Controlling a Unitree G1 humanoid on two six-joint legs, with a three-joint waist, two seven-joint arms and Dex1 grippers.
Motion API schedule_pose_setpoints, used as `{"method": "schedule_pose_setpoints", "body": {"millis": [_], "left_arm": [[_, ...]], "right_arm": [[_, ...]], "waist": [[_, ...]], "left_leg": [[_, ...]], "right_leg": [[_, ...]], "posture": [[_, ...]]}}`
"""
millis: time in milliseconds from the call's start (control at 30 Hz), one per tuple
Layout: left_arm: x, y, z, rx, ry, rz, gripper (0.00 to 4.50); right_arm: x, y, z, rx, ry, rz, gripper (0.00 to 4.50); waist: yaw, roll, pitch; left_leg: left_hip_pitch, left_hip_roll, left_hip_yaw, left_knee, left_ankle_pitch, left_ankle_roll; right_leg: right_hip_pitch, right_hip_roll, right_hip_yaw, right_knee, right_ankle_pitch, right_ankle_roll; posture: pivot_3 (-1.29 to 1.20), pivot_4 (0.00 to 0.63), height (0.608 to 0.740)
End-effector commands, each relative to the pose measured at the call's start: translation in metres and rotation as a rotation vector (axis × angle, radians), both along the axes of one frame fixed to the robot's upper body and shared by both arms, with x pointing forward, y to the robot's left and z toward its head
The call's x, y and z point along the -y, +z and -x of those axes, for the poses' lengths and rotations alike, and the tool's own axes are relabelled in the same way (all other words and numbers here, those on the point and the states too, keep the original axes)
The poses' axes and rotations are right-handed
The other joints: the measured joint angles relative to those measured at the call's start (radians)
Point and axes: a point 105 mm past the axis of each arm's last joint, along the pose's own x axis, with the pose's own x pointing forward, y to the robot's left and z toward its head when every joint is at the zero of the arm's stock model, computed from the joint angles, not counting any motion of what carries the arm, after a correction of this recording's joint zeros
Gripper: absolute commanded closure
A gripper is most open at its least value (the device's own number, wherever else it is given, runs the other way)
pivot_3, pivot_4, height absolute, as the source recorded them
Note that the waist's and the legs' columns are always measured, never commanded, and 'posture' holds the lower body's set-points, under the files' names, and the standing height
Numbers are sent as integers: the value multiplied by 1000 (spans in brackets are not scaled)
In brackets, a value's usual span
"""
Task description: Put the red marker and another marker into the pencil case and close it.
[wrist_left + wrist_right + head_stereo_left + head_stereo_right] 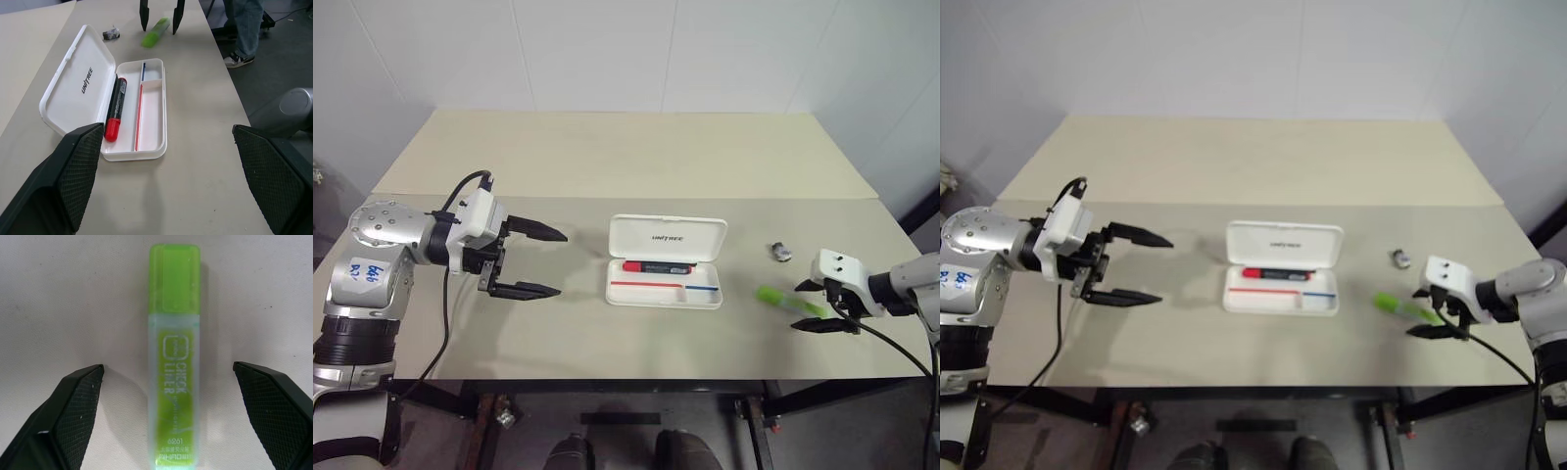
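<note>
At nine o'clock on the pale table (607, 157), my left gripper (536, 261) hangs above the surface with its two black fingers spread wide and nothing between them, aimed toward the centre. There the pencil case (666, 260) lies open, a flat white hard shell with rounded corners, its lid folded back toward twelve o'clock and showing small dark lettering. The red marker (658, 266) already lies in the tray's rear channel, a short dark barrel with a red end, beside thin red and blue lines along the tray. At three o'clock of the case, well apart from it, the green marker (790, 300) lies flat on the table: short, chunky, light-green cap over a translucent body printed with lettering. A small dark object (780, 251) sits just beyond it. My right gripper (824, 308) hovers over the marker's near end, fingers wide and straddling the barrel without touching it. To do this pick well, I judge I should sink straight down until both fingers flank the barrel's middle, square across its length, then close gently so the smooth plastic does not squirt out or roll, and lift level for the carry to the tray's free channel.
</note>
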Motion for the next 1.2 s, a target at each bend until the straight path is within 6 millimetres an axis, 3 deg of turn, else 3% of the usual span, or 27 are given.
{"method": "schedule_pose_setpoints", "body": {"millis": [33,100,367,400,533,700,933,1200], "left_arm": [[-3,11,5,53,-7,6,9],[-3,12,5,56,-2,7,0],[-3,11,5,59,-1,7,0],[-3,11,5,60,-2,6,0],[-4,9,5,61,-2,0,0],[-10,6,4,66,8,-25,0],[-23,-5,2,65,37,-62,0],[-34,-16,2,40,81,-69,0]], "right_arm": [[9,5,1,6,-11,56,185],[10,5,1,1,-11,70,623],[2,7,0,8,12,58,3271],[1,8,-1,14,7,55,3426],[1,10,-5,43,0,58,3425],[-10,32,-15,107,43,59,3425],[-76,70,-18,179,242,4,3425],[-142,76,-6,191,411,-42,3425]], "waist": [[0,0,0],[0,0,0],[-9,0,0],[-10,0,0],[-13,0,0],[-16,0,0],[-16,2,1],[-12,2,1]], "left_leg": [[0,0,0,0,0,0],[0,0,0,0,0,0],[0,0,0,2,1,3],[0,0,0,2,2,3],[0,0,0,1,2,3],[0,0,-1,0,2,3],[0,2,0,-2,2,2],[-2,3,0,-2,0,4]], "right_leg": [[0,0,0,0,0,0],[0,0,0,0,0,0],[1,0,3,-3,7,2],[1,0,3,-3,7,2],[0,-1,4,-3,8,2],[-1,-1,5,-3,8,2],[-4,2,7,-3,8,1],[-4,-1,7,-6,8,2]], "posture": [[0,150,740],[0,150,740],[0,150,740],[0,150,740],[0,150,740],[0,150,740],[0,150,740],[0,150,740]]}}
